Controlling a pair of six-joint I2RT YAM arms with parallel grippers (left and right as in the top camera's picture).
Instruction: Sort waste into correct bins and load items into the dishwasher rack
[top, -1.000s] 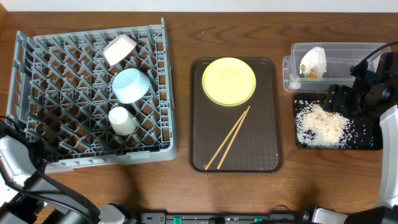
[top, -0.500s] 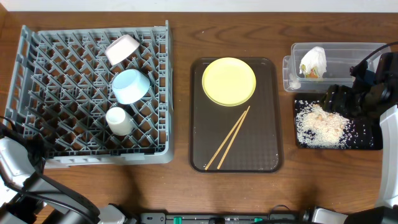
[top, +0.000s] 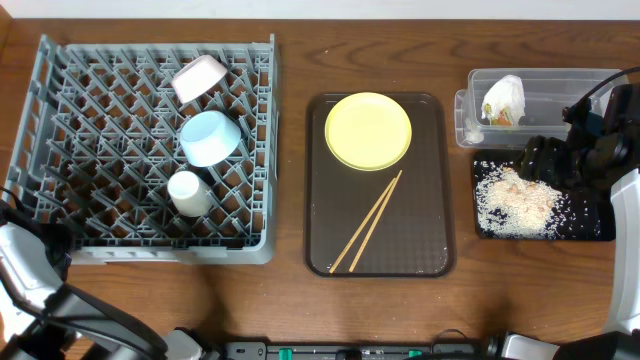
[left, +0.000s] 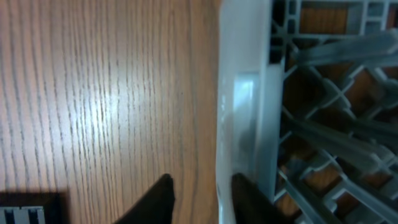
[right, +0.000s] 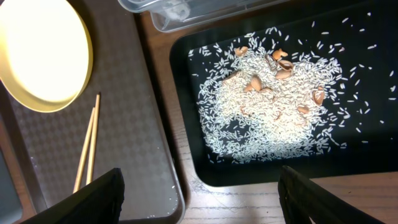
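Rack (top: 170, 248) holds one white bowl (top: 197, 78), one blue bowl (top: 209, 137), one cup (top: 189, 193); left pincer (left: 202, 188) narrowly parted, right pincer (right: 200, 180) wide.

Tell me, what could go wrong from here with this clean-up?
The left hand sits astride the rim of the rack; any sideways pull might drag it and topple the white bowl, blue bowl and cup resting in it. The right hand hovers open over the rice in the black tray; dipping in could scatter grains onto the table.
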